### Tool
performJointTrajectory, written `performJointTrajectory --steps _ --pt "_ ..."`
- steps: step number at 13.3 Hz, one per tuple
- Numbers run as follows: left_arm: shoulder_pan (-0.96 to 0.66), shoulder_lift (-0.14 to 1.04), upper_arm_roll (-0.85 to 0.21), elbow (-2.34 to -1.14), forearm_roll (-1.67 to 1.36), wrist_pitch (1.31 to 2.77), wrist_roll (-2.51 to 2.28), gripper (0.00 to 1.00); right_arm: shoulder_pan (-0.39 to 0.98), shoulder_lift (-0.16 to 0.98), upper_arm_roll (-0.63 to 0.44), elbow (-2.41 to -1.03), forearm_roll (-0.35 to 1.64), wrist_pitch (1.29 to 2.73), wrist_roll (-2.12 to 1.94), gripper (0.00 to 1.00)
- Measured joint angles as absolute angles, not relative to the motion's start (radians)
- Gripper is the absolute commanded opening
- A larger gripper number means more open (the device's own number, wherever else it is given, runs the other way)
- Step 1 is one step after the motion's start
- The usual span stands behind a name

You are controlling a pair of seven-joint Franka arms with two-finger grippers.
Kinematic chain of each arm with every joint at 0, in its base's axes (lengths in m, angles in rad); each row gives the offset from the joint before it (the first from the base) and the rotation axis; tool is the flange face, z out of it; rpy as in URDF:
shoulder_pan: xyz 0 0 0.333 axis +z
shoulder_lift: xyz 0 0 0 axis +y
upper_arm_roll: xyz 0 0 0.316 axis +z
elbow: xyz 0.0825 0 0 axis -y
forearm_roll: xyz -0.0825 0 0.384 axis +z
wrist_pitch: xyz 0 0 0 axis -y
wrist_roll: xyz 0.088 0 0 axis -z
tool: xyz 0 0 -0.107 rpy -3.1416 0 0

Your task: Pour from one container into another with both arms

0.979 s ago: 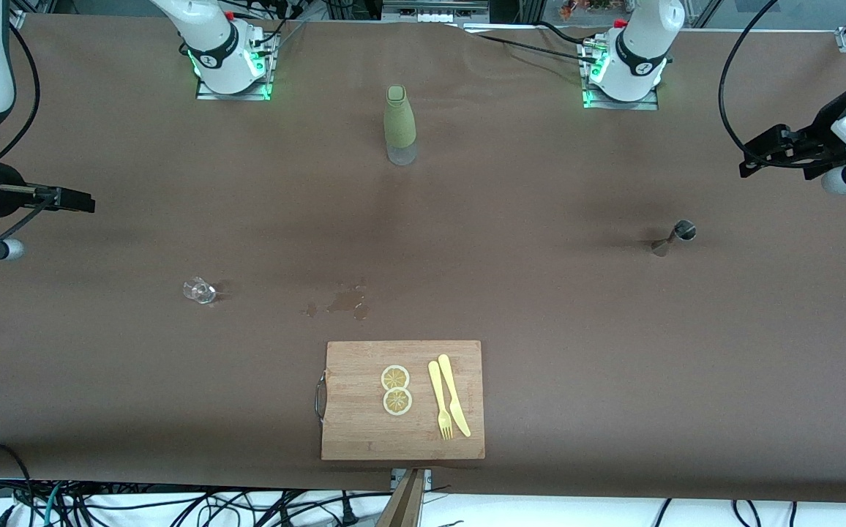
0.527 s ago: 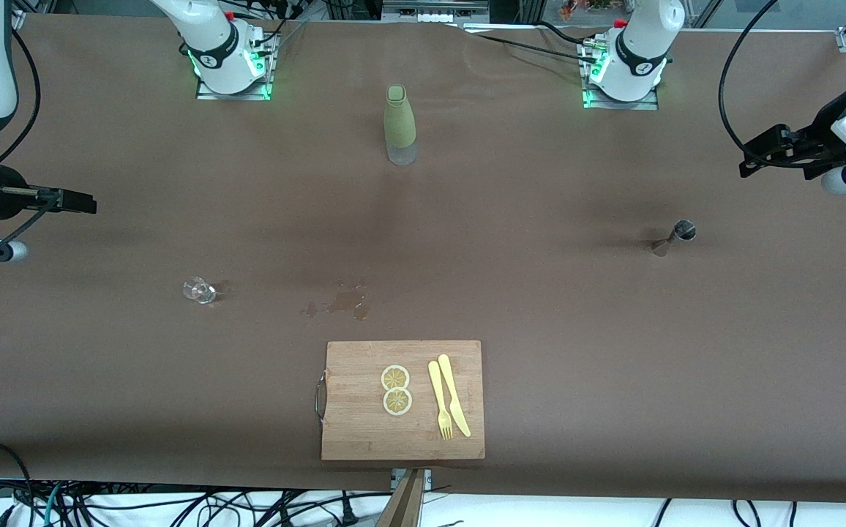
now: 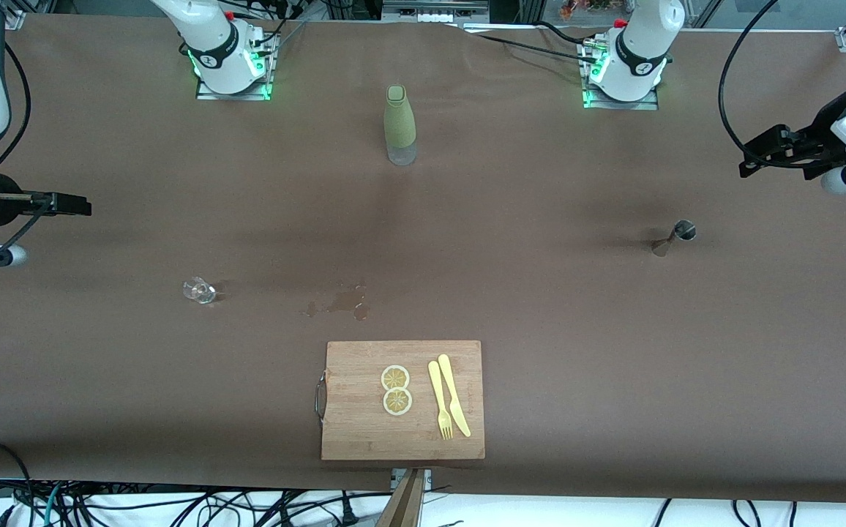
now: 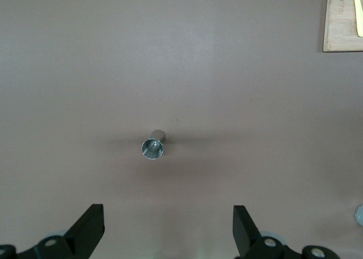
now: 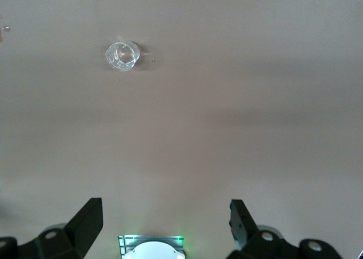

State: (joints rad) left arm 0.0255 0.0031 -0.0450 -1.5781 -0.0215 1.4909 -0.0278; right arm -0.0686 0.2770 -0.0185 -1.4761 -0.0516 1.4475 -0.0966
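The left gripper (image 3: 749, 155), fingers spread (nothing held), hangs at the frame's right edge above the jigger (image 3: 675, 236); the right gripper (image 3: 79, 204), likewise spread, sits mid-left above the glass cup (image 3: 200, 291).

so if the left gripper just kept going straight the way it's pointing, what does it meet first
Probably the small shiny steel jigger. It stands on the brown table, centred ahead of the left gripper's open jaws in the left wrist view, with nothing between. Depth is unclear, so the gripper might pass above its rim.
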Motion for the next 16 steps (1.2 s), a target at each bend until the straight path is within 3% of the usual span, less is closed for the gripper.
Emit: performJointTrajectory --steps 16 --pt "0.025 0.004 -0.045 -1.578 -0.021 1.491 -0.028 1.00 -0.072 0.283 -0.019 -1.476 -0.052 1.448 -0.137 1.00"
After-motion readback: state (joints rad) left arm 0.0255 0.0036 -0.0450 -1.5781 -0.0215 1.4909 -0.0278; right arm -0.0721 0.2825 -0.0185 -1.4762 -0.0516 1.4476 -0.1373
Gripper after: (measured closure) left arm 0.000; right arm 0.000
